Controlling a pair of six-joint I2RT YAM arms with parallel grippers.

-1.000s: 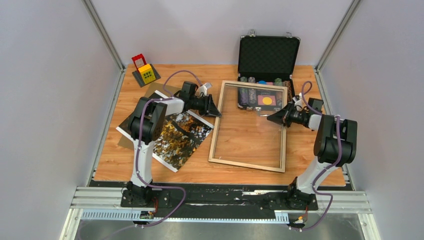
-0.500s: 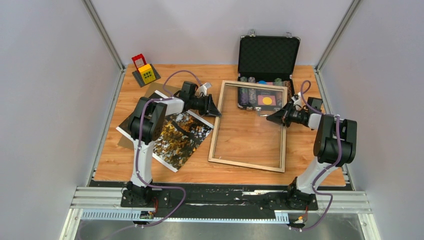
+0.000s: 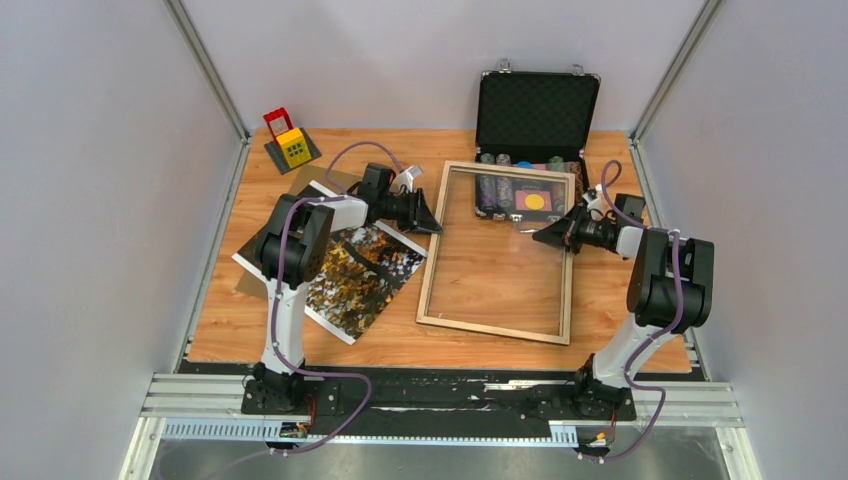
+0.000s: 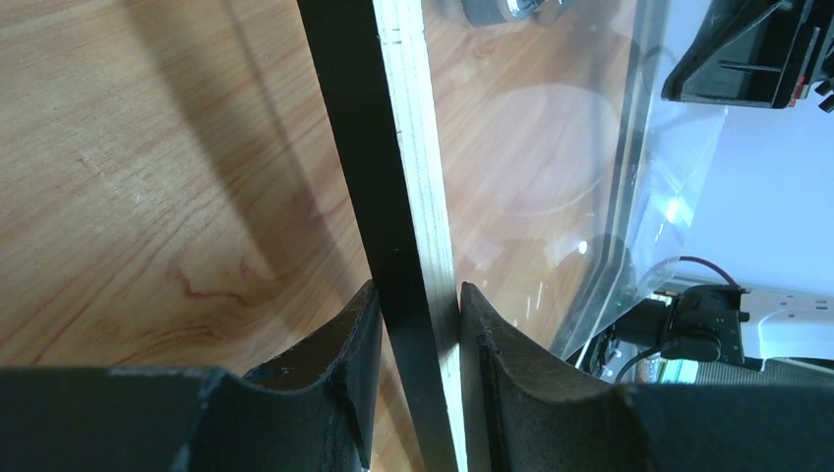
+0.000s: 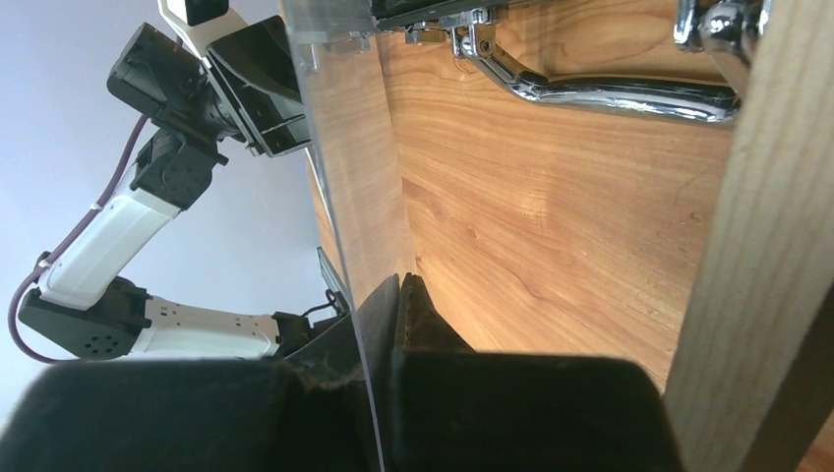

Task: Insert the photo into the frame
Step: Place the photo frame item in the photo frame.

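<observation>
From above and behind the arms we see the whole counter [image 3: 230, 330]. Wrist cameras sit tight behind the left claw [image 4: 418, 305] and right claw [image 5: 398, 295], facing each other across the frame [image 3: 490, 330].

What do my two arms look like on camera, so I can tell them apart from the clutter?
They are a matching pair. The left arm and right arm each have a white lower link, bulky black joint housings and a black base. A thin purple cable loops along each arm. The heads are black wedges, and the jaws are matte black with flat inner faces.
</observation>
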